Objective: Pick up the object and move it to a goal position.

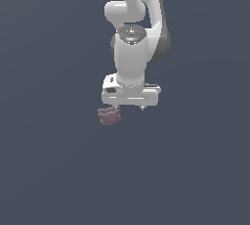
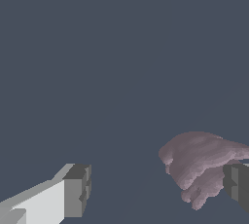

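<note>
Where the exterior view looks on, the object (image 1: 108, 115) sits just below the gripper (image 1: 130, 105), off toward that view's left, not centred under it. No container shows. From the wrist view, the gripper (image 2: 155, 189) stands wide open and grips nothing; the object (image 2: 202, 167) lies against one finger (image 2: 237, 183), well apart from the other (image 2: 77, 190), so centring looks needed.

Object (image 2: 202, 164) and one tool fingertip (image 2: 237, 183) cut off at wrist-view edge.
</note>
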Motion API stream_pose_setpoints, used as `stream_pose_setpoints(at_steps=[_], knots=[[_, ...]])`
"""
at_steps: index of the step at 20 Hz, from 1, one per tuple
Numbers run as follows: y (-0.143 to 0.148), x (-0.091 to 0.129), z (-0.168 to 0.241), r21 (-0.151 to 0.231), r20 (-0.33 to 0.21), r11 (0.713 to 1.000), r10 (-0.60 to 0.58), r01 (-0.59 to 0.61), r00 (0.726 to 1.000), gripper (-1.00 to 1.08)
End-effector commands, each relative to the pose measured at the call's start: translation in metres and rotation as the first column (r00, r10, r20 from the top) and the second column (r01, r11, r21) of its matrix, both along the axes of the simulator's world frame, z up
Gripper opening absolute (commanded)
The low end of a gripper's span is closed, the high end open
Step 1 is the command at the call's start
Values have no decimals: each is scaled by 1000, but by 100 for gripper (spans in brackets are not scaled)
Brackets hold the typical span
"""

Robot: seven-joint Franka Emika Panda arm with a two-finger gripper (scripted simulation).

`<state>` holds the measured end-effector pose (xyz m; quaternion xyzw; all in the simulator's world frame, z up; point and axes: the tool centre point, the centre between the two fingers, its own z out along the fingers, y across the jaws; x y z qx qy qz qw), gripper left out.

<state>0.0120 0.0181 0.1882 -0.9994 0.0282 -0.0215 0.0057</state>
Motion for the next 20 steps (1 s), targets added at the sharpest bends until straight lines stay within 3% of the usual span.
stream_pose_setpoints(at_steps=[1,6,10,15,20], knots=[[-3,-1,-2,2,-3,999,-45,45,999,100],[-13,-5,-8,5,-9,986,-164,164,986,100],[-22,-8,-14,7,-16,959,-283,283,959,100],[-34,-13,-21,8,-25,902,-430,431,902,100],[-46,-18,-28,6,-32,823,-567,568,823,100]])
